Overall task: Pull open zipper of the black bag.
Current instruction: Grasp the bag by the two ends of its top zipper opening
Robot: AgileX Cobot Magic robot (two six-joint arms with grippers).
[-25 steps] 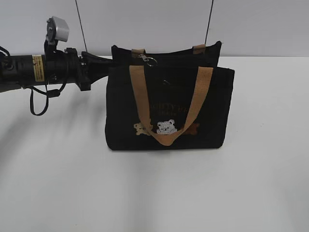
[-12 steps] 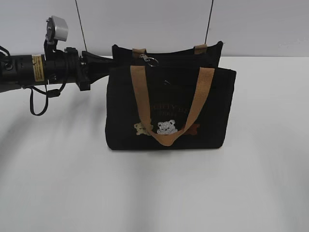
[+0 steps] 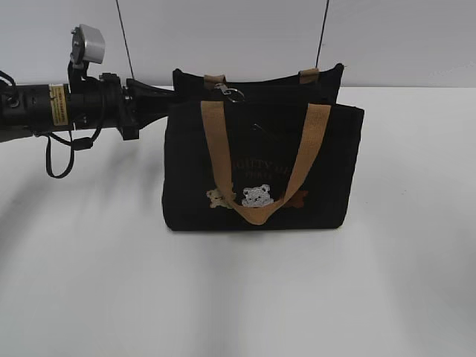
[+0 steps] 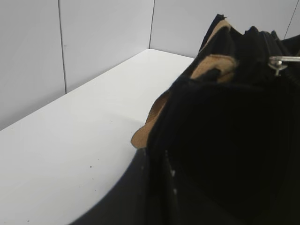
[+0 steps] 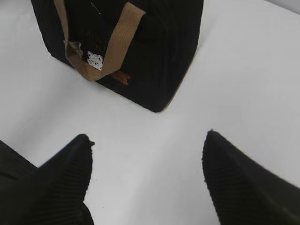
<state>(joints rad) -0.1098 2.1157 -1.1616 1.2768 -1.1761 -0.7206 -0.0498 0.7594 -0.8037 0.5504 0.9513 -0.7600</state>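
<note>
The black bag (image 3: pixel 262 167) is stood upright on the white counter (image 3: pixel 238 297), toward its far edge and roughly midway between the left and right edges, with its front panel, tan handle (image 3: pixel 256 160) and bear patches (image 3: pixel 256 195) turned to the exterior camera. The zipper (image 3: pixel 260 91) is run along the top edge, and its silver pull (image 3: pixel 229 92) is seen lying near the left end of that line, which suggests that little or none of it has been opened. The left end effector (image 3: pixel 167 99) is brought in level from the left edge of the counter and is closed almost fully at the bag's upper left corner; it is judged to be pinching the fabric there so that the bag is braced against a pull, though the fingertips are hidden by the black cloth and the grip itself cannot be confirmed. The left wrist view is filled by that dark fabric at close range, with the pull (image 4: pixel 281 62) showing at the upper right, well clear of this end effector. The right end effector (image 5: pixel 147 180) is absent from the exterior view and is shown only by its own wrist camera: its two fingers are spread wide, nothing is held between them, and it is hung above bare counter in front of the bag (image 5: pixel 126 47). It is presumably kept free and open so that the pull can be taken next.
</note>
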